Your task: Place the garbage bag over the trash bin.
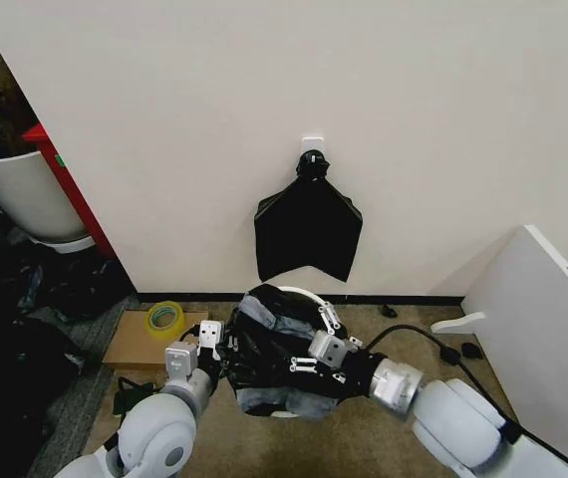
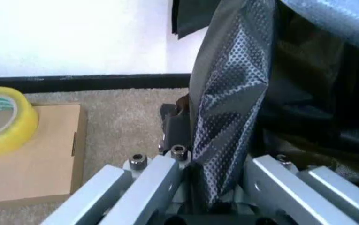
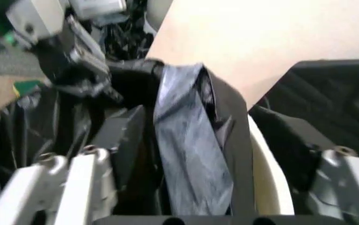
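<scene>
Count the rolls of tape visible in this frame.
1. The yellow tape roll lies on the flat cardboard box on the floor, left of the garbage bag. Others may be hidden.

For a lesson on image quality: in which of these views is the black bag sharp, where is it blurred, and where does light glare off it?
Head view: even light, garbage bag sharp. Left wrist view: garbage bag textured and crisp, with pale sheen. Right wrist view: soft, smeared blur; a washed-out grey streak on the bag beside the trash bin rim.

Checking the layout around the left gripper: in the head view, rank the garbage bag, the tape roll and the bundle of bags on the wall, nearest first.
1. garbage bag: clamped in the left gripper.
2. tape roll: on the cardboard, toward the robot's left.
3. bundle of bags: hanging on the wall ahead.
</scene>
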Motion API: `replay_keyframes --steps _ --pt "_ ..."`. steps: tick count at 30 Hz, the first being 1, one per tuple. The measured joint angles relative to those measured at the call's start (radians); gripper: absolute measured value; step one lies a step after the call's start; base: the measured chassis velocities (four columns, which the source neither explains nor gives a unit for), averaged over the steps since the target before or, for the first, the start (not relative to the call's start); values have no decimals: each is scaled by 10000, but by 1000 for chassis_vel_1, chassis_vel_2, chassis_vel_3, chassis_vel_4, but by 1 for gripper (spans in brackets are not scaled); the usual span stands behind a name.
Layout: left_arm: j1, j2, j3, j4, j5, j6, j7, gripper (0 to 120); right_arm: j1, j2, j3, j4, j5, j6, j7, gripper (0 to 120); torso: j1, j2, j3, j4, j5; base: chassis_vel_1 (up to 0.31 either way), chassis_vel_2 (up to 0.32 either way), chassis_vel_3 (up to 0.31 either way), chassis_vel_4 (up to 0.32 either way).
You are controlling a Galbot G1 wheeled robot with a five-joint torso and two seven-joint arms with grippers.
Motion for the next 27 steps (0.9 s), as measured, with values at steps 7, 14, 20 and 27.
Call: replay_keyframes --steps 7,14,20,27 --pt "-85 8 45 19 -113 -20 -63 0 533 -16 -410 -533 -195 -117 -123 36 0 0 0 0 1 0 0 0 0" --pt "-99 -49 63 58 -185 -40 -96 0 671 26 -639 -630 -321 -64 -173 12 0 0 0 0 1 0 0 0 0" --pt "-96 -57 54 62 -279 -45 -113 0 606 -8 -563 -641 -326 58 -117 0 0 0 0 0 1 0 0 0 0" --pt "-14 46 38 113 340 -211 235 0 516 11 -345 -498 1237 -153 222 0 0 0 -1 -3 0 0 0 0 0"
